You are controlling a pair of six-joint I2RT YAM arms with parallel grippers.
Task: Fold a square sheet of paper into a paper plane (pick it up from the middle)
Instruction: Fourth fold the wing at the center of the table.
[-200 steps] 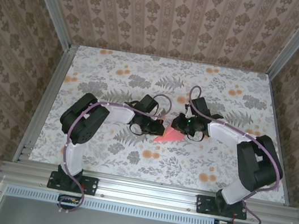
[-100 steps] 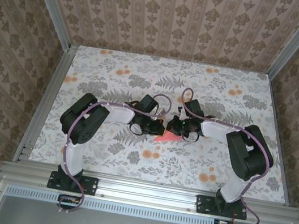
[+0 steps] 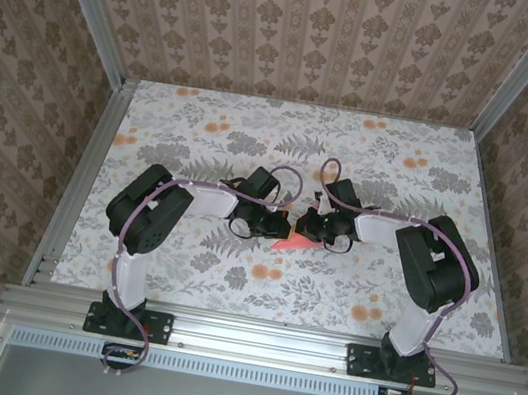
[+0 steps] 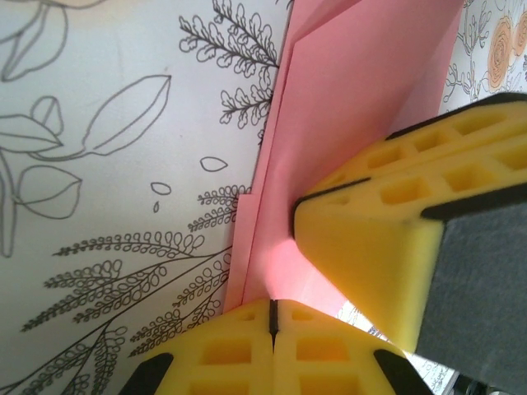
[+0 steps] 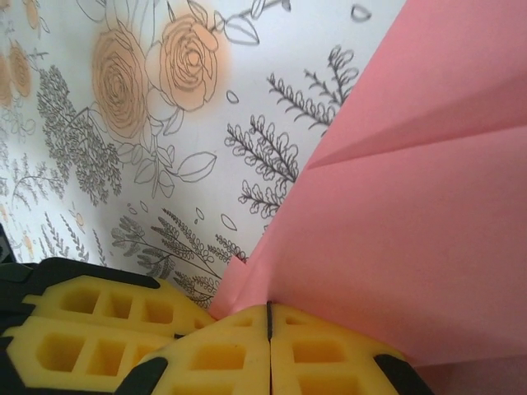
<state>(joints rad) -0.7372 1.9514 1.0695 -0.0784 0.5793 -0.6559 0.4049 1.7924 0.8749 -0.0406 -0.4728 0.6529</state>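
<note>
Largely hidden: paper under left tool, right tool

Floral-print table, creased salmon-pink sheet of paper at its middle

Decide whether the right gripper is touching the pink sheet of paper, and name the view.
Touching. In the right wrist view, the right gripper is shut, and the pink sheet of paper runs straight into the seam between its fingers.
</note>
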